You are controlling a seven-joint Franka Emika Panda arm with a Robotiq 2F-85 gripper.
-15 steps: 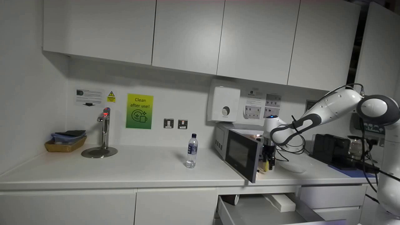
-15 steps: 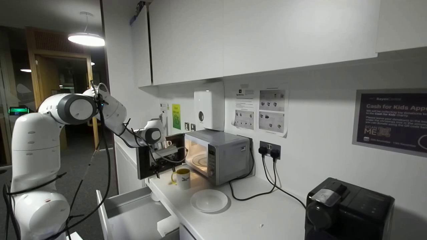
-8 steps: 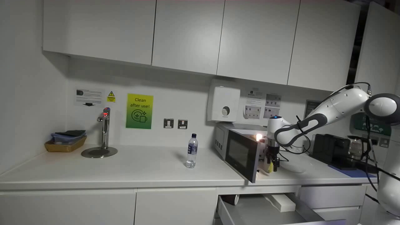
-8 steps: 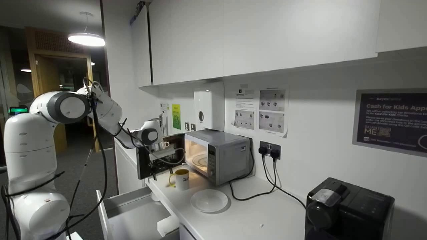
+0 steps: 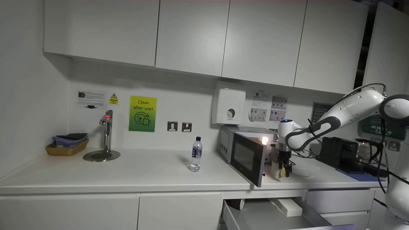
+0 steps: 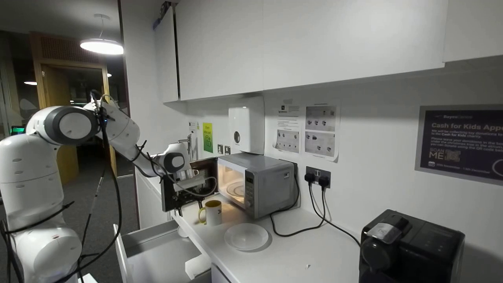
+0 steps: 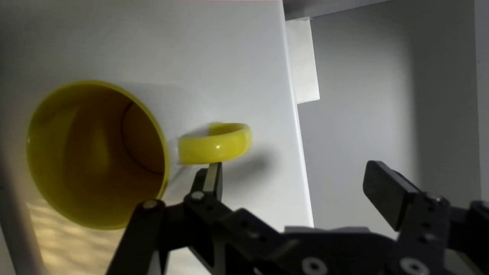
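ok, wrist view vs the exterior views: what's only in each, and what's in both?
Wrist view only: the bottom inside the mug.

Exterior views only: the plastic bottle, the white plate and the black coffee machine.

Shared: the mug with its yellow handle, the gripper with its jaws apart, and the open drawer.

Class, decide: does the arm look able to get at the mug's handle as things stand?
Probably yes: the gripper hangs open beside the handle, nothing visible between, though one finger, in line with it, may need shifting.
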